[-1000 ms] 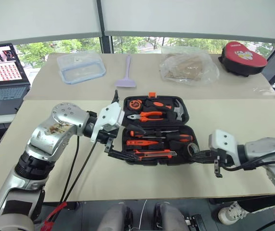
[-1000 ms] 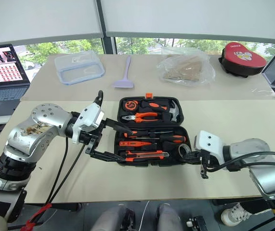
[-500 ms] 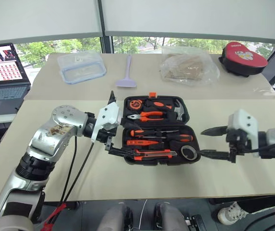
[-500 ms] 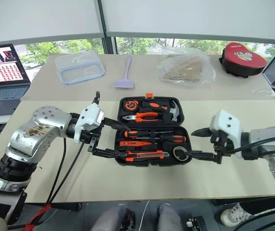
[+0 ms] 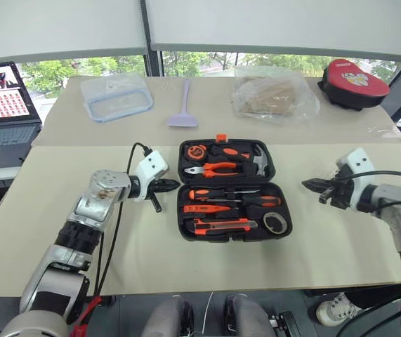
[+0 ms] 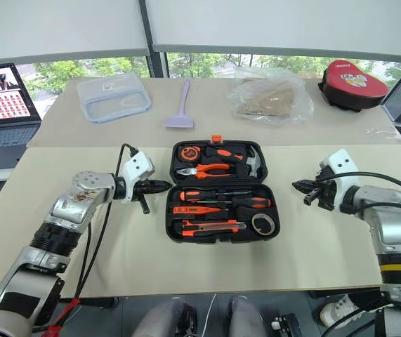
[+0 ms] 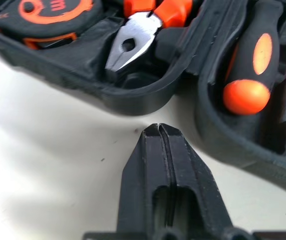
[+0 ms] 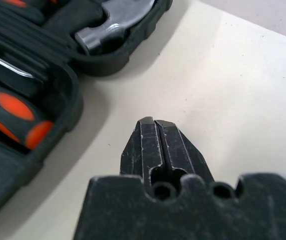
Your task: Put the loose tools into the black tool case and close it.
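1. Lying open on the beige table (image 5: 60, 232), the black tool case (image 5: 232, 228) is a rounded clamshell with an orange latch (image 5: 221, 138) on its far edge, both halves facing up.
2. Its near half holds two long screwdrivers (image 5: 232, 194) with orange-black handles, a small orange tester screwdriver (image 5: 207, 208), an orange-black utility knife (image 5: 221, 225) and a dark tape roll (image 5: 275, 222).
3. Each long tool lies crosswise, left to right; the case's long axis runs the same way.
4. Beside the case's left edge, the left gripper (image 5: 171, 185) is closed and empty, pointing at it.
5. Well off the case's right side, the right gripper (image 5: 310, 185) is closed and empty too.
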Robot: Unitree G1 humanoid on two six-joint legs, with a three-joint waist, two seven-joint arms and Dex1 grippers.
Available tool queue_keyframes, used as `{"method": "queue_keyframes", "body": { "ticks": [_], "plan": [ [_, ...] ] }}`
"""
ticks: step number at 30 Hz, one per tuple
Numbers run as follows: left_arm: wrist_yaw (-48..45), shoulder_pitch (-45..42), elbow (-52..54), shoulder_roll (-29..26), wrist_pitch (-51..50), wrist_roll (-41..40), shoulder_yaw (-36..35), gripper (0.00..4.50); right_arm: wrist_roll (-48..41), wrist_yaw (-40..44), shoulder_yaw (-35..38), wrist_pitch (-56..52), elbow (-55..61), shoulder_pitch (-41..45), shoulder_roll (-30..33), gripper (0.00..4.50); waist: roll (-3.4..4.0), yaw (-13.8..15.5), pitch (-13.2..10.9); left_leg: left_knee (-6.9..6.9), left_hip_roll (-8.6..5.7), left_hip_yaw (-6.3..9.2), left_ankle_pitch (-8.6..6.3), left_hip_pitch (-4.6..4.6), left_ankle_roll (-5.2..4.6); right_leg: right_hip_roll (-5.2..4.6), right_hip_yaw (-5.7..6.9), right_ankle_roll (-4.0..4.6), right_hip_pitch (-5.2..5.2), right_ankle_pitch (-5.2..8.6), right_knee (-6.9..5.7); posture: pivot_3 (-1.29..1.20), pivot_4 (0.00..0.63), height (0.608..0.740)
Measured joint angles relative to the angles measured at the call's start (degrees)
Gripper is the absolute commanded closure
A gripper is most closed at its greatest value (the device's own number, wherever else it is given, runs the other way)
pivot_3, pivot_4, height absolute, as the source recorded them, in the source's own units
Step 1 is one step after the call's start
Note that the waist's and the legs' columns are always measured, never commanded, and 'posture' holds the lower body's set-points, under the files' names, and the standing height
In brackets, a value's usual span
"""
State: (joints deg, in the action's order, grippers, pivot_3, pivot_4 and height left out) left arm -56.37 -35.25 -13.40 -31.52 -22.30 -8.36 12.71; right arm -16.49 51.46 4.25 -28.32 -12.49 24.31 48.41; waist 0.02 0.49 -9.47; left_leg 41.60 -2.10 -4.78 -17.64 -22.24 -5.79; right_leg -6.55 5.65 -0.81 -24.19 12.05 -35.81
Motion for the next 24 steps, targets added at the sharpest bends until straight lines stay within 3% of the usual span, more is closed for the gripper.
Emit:
{"method": "queue_keyframes", "body": {
  "ticks": [4,14,24],
  "plan": [
    [-3.54,3.99,6.42,-0.52,-2.34,-2.40,0.00,4.46,0.55,4.07,-3.66,0.87,1.02,-0.28,-0.60,4.50,0.02,0.11,-0.01,0.00,0.01,0.01,0.00,-0.01,0.00,-0.03,0.01,-0.01,0.01,0.01,0.01,0.00,0.150,0.728],
    [-8.43,9.81,13.06,-4.69,-3.84,-3.01,0.76,4.46,-2.98,12.07,-2.14,-1.14,15.98,-11.99,2.81,4.50,0.03,0.11,-0.01,-0.05,0.08,0.02,-0.02,0.10,0.04,-0.03,-0.04,0.01,0.04,0.02,0.02,0.00,0.150,0.728],
    [-9.29,12.85,14.86,-8.61,1.34,-1.36,0.12,4.46,-4.96,9.34,0.29,-2.25,25.20,-21.10,2.56,4.50,0.03,0.06,-0.01,-0.08,0.08,0.01,-0.25,0.20,0.46,-0.09,-0.11,0.03,0.05,0.02,-0.02,0.00,0.150,0.728]
  ]
}}
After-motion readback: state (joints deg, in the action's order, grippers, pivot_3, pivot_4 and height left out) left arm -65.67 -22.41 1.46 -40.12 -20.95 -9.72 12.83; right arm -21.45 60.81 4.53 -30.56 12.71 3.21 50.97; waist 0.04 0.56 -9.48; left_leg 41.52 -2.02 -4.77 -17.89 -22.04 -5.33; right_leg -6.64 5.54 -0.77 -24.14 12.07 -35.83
